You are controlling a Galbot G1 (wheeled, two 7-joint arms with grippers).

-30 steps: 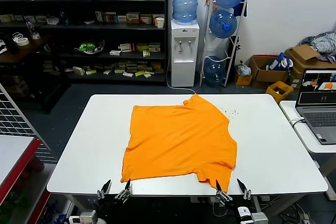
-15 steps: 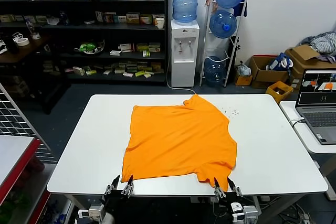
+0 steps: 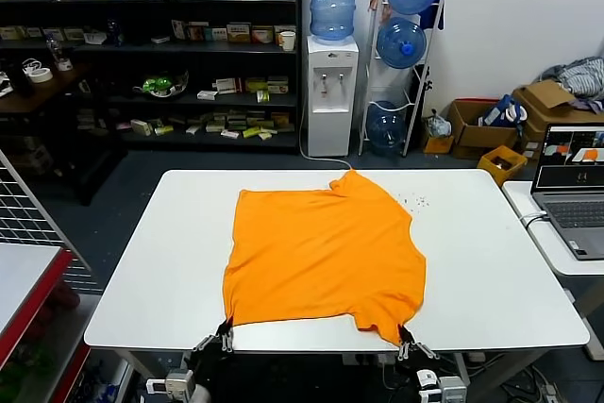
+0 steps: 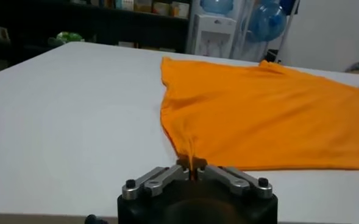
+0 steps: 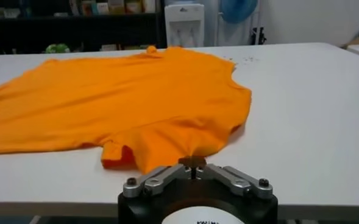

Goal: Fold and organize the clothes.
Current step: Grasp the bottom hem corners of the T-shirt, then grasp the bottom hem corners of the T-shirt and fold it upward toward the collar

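The bright orange T-shirt lies spread flat on the white table, its plain side up. My left gripper is at the table's front edge, shut on the shirt's near left corner; the left wrist view shows the cloth pinched between its closed fingers. My right gripper is at the front edge too, shut on the shirt's near right corner; the right wrist view shows the fabric drawn into its closed fingers. The lettering is hidden.
A laptop sits on a side table to the right. A wire rack and red-edged table stand at the left. Shelves, a water dispenser and cardboard boxes are behind the table.
Both grippers moved in to the shirt's two near corners and closed on them. The near hem has shifted slightly.
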